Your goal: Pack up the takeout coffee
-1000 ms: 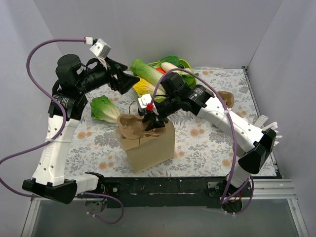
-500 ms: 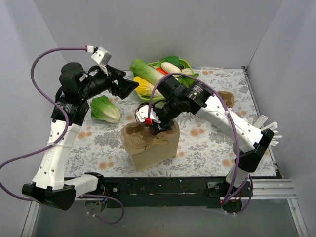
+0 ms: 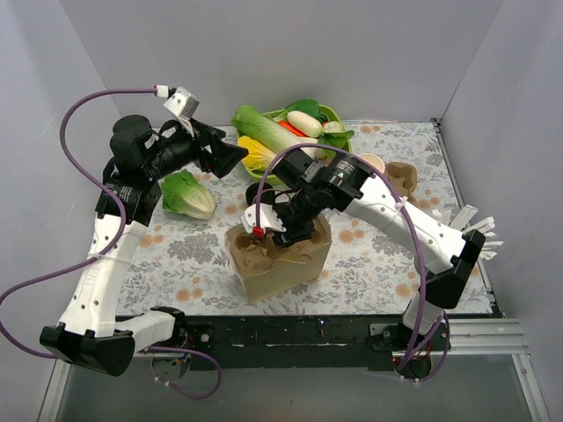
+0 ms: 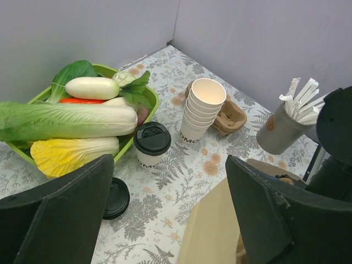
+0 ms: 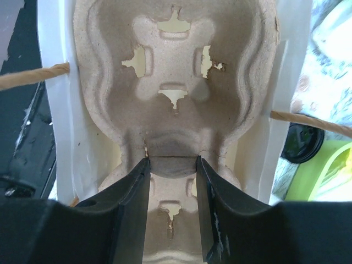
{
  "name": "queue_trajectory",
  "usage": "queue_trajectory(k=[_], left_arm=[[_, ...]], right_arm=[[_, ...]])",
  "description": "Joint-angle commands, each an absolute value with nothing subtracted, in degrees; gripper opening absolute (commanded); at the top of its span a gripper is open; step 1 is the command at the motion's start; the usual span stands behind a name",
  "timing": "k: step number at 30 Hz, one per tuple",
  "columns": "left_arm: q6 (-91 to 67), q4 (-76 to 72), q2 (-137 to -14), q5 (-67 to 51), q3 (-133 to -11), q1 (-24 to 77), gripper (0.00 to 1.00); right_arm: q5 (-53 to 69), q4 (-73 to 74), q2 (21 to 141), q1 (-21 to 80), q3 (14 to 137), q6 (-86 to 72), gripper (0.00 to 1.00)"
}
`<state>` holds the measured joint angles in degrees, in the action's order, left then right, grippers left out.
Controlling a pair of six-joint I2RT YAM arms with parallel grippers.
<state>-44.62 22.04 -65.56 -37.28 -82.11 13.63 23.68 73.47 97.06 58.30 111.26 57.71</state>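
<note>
The takeout coffee [image 4: 152, 144], a small cream cup with a black lid, stands on the table beside the green basket; it does not show in the top view. My right gripper [image 5: 171, 162] is shut on the middle ridge of a brown pulp cup carrier [image 5: 176, 82], which sits inside the open paper bag [image 3: 286, 268]. In the top view the right gripper [image 3: 280, 230] is at the bag's mouth. My left gripper [image 4: 170, 165] is open and empty, held high above the table at the left [image 3: 230, 156], with the coffee below and ahead of it.
A green basket [image 4: 153, 103] of vegetables stands at the back. A stack of lidless cups [image 4: 201, 107], a second pulp carrier [image 4: 231, 118], a grey holder of white sticks [image 4: 280, 129] and a loose black lid [image 4: 116, 197] are on the table. A lettuce [image 3: 186, 193] lies at the left.
My right gripper has pushed the carrier down into the bag, and the bag has shifted to the right. The left arm has barely moved.
</note>
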Motion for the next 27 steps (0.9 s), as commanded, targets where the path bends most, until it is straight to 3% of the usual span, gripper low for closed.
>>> queue_trajectory(k=[1,13,27], left_arm=[[-45.35,20.48,-64.25,-36.83,-80.95,13.36,0.83],[-47.02,19.34,-65.57,-38.58,-80.16,13.36,0.83],[-47.11,18.72,-66.01,-38.67,-79.63,13.36,0.83]], right_arm=[[20.66,75.15,91.15,59.33,106.80,54.95,0.01],[15.12,75.15,85.17,60.29,99.32,46.76,0.01],[5.98,69.80,89.56,60.56,97.30,41.84,0.01]])
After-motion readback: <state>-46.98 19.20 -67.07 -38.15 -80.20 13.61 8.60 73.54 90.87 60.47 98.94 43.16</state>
